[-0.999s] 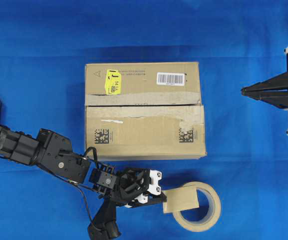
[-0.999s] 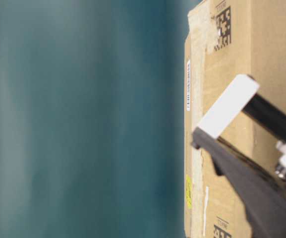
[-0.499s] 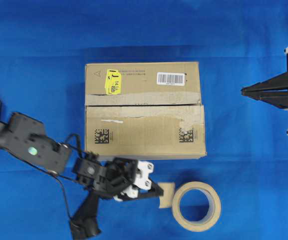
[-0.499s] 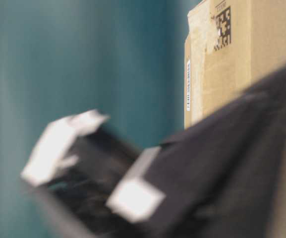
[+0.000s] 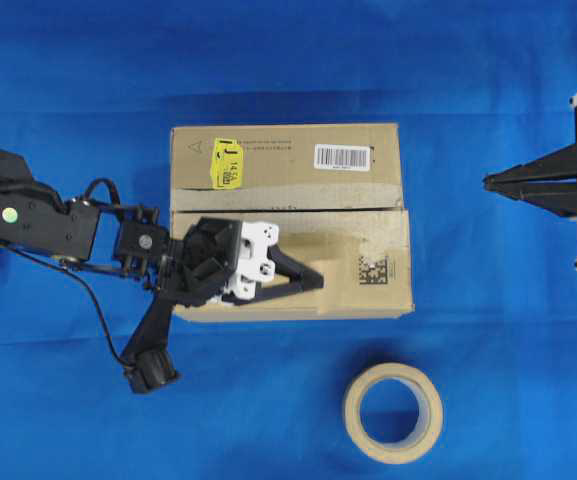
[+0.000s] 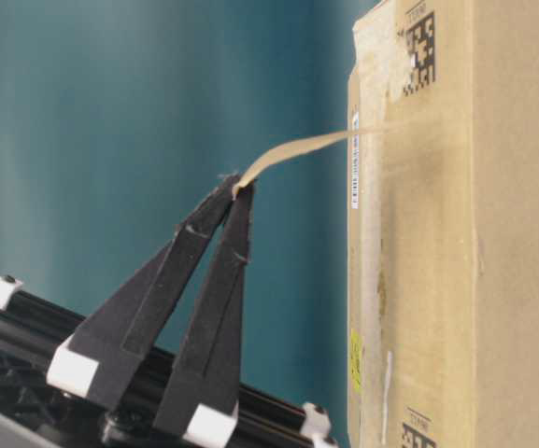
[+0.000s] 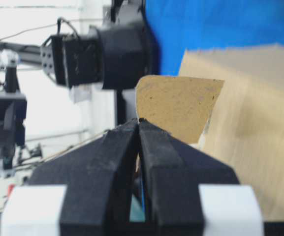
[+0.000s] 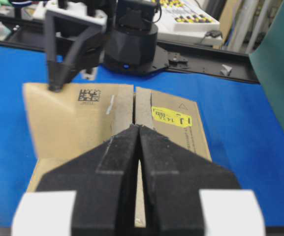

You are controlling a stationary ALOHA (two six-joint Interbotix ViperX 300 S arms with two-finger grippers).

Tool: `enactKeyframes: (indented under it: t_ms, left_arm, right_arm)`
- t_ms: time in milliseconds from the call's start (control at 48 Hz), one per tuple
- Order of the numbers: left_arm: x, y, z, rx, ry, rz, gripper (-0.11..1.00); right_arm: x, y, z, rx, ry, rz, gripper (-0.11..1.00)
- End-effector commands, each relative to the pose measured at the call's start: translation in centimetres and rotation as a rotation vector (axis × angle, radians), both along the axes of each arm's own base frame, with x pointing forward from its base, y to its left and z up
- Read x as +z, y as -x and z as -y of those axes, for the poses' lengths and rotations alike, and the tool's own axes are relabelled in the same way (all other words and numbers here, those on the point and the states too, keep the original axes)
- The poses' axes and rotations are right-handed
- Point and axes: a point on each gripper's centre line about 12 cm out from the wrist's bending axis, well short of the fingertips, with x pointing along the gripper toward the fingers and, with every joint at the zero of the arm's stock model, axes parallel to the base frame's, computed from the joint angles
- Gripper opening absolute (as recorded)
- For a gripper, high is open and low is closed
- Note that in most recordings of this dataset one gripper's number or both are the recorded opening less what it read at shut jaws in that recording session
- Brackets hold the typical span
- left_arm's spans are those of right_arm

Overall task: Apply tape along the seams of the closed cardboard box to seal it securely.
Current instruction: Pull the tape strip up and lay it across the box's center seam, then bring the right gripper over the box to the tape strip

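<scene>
The left gripper is clamped on one end of the tape, which arcs from its tips over the box. The right gripper, pressed together, hangs well apart.

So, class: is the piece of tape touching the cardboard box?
Not touching. In the table-level view the tape, pinched in the left gripper, arcs across and its far end is free in the air over the cardboard box.

The left gripper hangs with its arm stretched in from the left, jaws pinched together; the right gripper waits apart, jaws closed
</scene>
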Motion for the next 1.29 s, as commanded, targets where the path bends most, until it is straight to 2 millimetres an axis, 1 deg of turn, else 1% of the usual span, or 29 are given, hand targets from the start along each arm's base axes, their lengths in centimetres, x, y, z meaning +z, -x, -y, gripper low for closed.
enactKeyframes:
  t_ms: [0,208,375,583,874,1061,1270]
  left_arm:
    - [1.4,0.1,-1.3,0.025,-0.018,0.042,0.0]
    - [1.4,0.3,-3.9,0.078,-0.058,0.044,0.0]
    - [1.4,0.3,-5.1,0.107,-0.059,0.041,0.0]
    - [1.1,0.5,-5.2,0.111,-0.054,0.018,0.0]
    - [-0.5,1.3,-5.1,0.103,-0.066,-0.113,0.0]
    - [-0.7,1.8,-5.1,0.1,-0.07,-0.138,0.0]
    - [-1.3,2.8,-5.8,0.115,-0.074,-0.175,0.0]
  right_arm:
    - [0.8,-0.2,0.0,-0.002,0.002,0.02,0.02]
    - [0.8,-0.2,0.2,-0.01,0.005,0.021,0.02]
    - [0.7,-0.2,0.4,-0.017,0.006,0.018,0.02]
    - [0.7,-0.2,0.6,-0.027,0.009,0.017,0.02]
    - [0.7,-0.2,0.7,-0.033,0.009,0.02,0.02]
    - [0.7,-0.2,0.7,-0.035,0.009,0.02,0.02]
    - [0.9,-0.3,0.7,-0.035,0.01,0.032,0.02]
